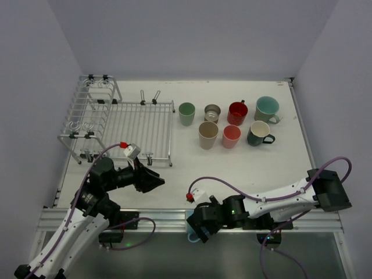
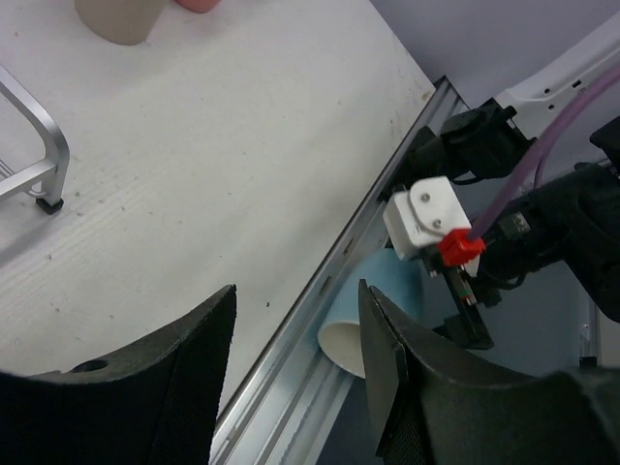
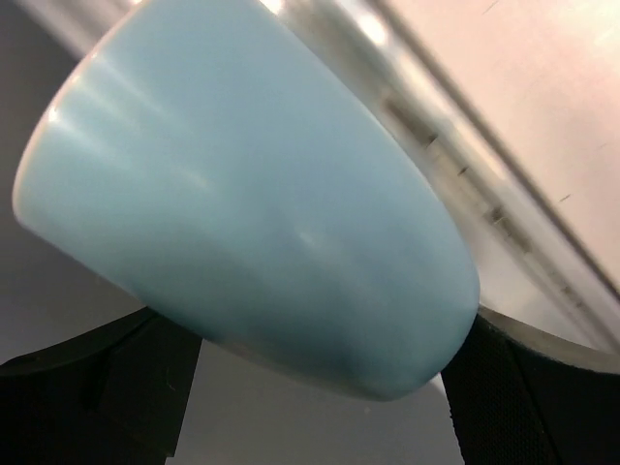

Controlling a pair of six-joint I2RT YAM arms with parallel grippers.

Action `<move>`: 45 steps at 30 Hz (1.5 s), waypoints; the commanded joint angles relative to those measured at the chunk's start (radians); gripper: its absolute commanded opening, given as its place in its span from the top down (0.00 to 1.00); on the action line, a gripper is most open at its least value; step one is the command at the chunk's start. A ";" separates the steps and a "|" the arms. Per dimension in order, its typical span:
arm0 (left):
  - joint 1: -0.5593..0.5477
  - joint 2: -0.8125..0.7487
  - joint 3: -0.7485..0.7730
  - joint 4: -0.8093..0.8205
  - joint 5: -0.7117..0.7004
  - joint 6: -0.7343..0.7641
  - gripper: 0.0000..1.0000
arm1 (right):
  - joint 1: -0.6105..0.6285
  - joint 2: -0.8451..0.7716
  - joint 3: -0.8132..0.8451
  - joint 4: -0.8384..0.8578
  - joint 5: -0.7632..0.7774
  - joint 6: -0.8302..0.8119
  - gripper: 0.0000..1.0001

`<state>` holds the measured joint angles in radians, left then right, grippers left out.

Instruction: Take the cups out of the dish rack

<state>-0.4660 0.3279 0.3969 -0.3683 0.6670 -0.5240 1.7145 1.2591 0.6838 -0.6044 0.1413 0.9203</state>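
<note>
**Seven cups on the table, an eighth between the right gripper's jaws past the near edge**

The white table fills the top view. The dish rack stands at its back left, with the taller slotted section on the far left and the flat grid tray beside it toward the middle.

The left gripper hangs well above the table in front of the rack and points toward the centre. Its jaws stand apart, and in the left wrist view bare tabletop, the metal edge rail and part of the light blue cup show between them. The right gripper lies along the near edge and reaches leftward.

Seven cups stand upright in two rows at the back right, starting right beside the rack. The rear row runs from the pale green cup through the metallic cup and the red mug to the teal mug. In front of them are the beige cup, the pink cup and the dark mug.

The light blue cup is tipped on its side just beyond the rail, off the tabletop. It sits between the right gripper's black fingers, and the jaws are open wide around its body.
</note>
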 commanded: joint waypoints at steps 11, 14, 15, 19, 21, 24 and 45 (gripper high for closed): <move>-0.005 0.125 -0.021 0.135 0.031 -0.100 0.17 | -0.305 -0.070 -0.023 0.195 0.297 -0.149 0.08; -0.042 0.166 -0.003 0.196 0.002 -0.107 0.14 | -0.345 -0.084 -0.041 0.262 0.300 -0.198 0.07; -0.057 0.181 0.005 0.213 -0.009 -0.105 0.13 | -0.349 -0.095 -0.047 0.284 0.299 -0.236 0.07; -0.178 0.293 0.077 0.246 -0.142 -0.065 0.12 | -0.354 -0.226 -0.046 0.301 0.252 -0.311 0.05; -0.264 0.335 0.098 0.244 -0.205 -0.022 0.11 | -0.352 -0.305 -0.049 0.276 0.221 -0.330 0.04; -0.388 0.428 0.137 0.239 -0.334 0.047 0.11 | -0.354 -0.490 -0.052 0.197 0.198 -0.330 0.05; -0.839 0.909 0.415 0.048 -0.572 0.427 0.00 | -0.354 -1.040 -0.023 -0.080 0.256 -0.192 0.21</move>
<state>-1.2995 1.2552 0.7963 -0.2710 0.1116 -0.1497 1.3602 0.2691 0.6353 -0.6697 0.3840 0.7151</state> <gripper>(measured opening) 0.997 0.786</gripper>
